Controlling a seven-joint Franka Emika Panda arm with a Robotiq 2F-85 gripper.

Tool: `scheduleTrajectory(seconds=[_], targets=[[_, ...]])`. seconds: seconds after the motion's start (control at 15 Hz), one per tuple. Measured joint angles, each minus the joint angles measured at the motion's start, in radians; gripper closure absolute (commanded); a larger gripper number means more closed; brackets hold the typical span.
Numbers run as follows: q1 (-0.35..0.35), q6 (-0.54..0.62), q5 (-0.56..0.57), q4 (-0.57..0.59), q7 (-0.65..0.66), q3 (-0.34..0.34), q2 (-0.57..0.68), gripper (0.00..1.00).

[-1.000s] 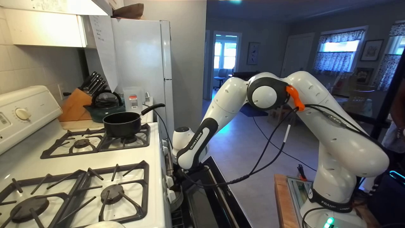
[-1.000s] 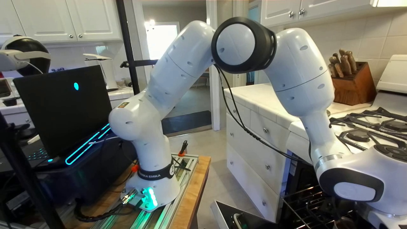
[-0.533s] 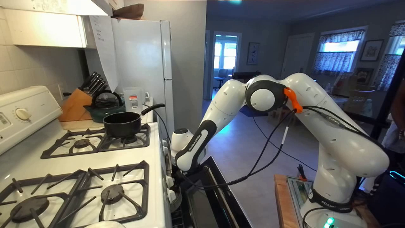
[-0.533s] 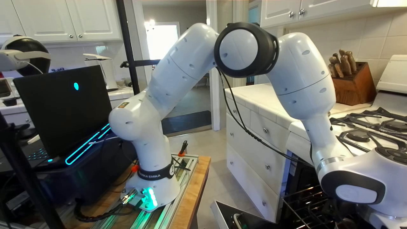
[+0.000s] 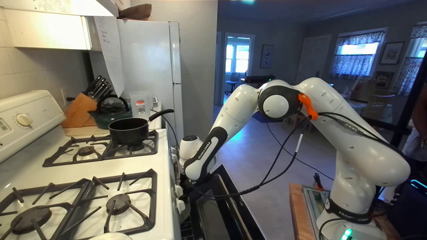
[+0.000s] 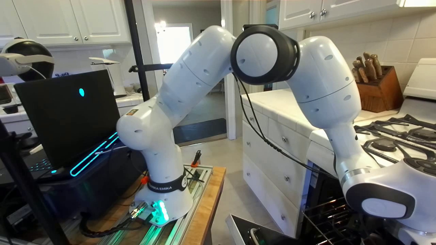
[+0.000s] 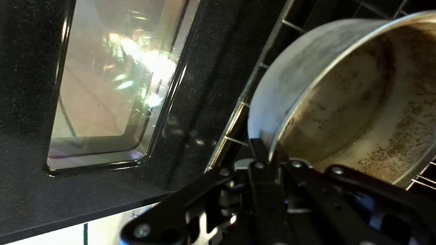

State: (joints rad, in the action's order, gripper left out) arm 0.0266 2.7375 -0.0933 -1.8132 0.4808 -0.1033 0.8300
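In the wrist view the gripper [image 7: 270, 154] pinches the rim of a metal pot [image 7: 354, 102] at frame right, oven rack [image 7: 233, 120] behind, oven door [image 7: 201, 102] at left. Only an exterior view shows a black saucepan [image 5: 128, 131], left of centre.

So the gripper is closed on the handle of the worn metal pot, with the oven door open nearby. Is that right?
Not quite. The wrist view shows the gripper closed on the worn metal pot at its rim, not on a handle. The oven door is indeed open nearby.
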Motion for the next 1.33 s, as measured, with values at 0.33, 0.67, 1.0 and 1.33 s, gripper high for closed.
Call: scheduleTrajectory(seconds=[0.33,0.67,1.0,1.33], targets=[[0.000,0.000,-0.001,0.001,0.000,0.000,0.001,0.98],[0.001,0.000,-0.001,0.003,0.000,-0.001,0.002,0.98],[0.004,0.000,-0.001,0.007,0.000,-0.004,0.007,0.98],[0.004,-0.002,-0.001,0.016,0.000,-0.005,0.015,0.98]])
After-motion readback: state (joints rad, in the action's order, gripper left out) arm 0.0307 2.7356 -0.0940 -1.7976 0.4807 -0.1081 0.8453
